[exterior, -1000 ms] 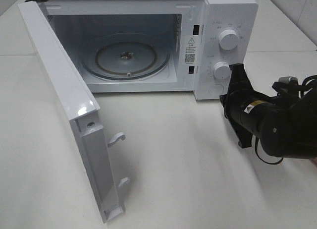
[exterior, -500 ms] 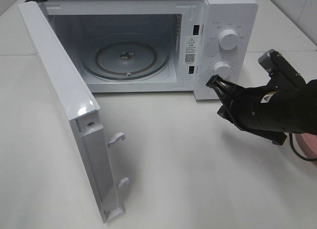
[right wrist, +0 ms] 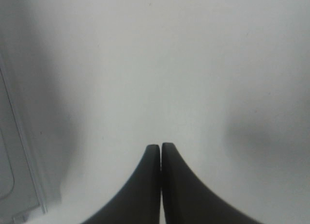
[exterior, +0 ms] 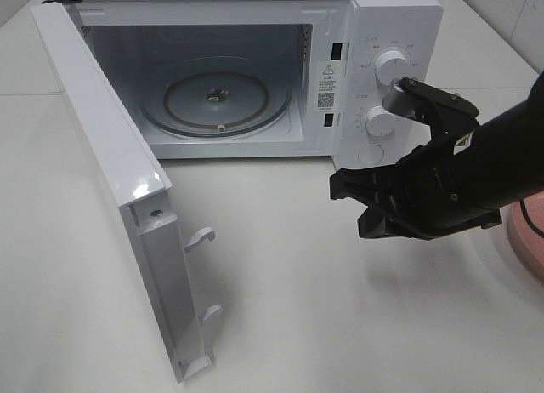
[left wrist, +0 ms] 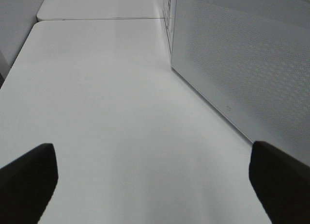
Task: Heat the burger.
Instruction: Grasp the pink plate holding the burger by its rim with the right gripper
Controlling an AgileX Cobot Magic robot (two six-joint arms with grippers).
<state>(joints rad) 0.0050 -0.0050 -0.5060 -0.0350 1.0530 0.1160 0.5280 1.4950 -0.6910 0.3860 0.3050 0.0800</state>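
Across the white table (exterior: 280, 325), a white microwave (exterior: 399, 19) stands with door (exterior: 110, 155) open.

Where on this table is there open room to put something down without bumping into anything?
The widest bare patch of table lies between the open door and the right claw. The glass turntable inside the microwave is bare too. It is crowded at the right, where the arm hangs before the knobs and the pink plate sits.
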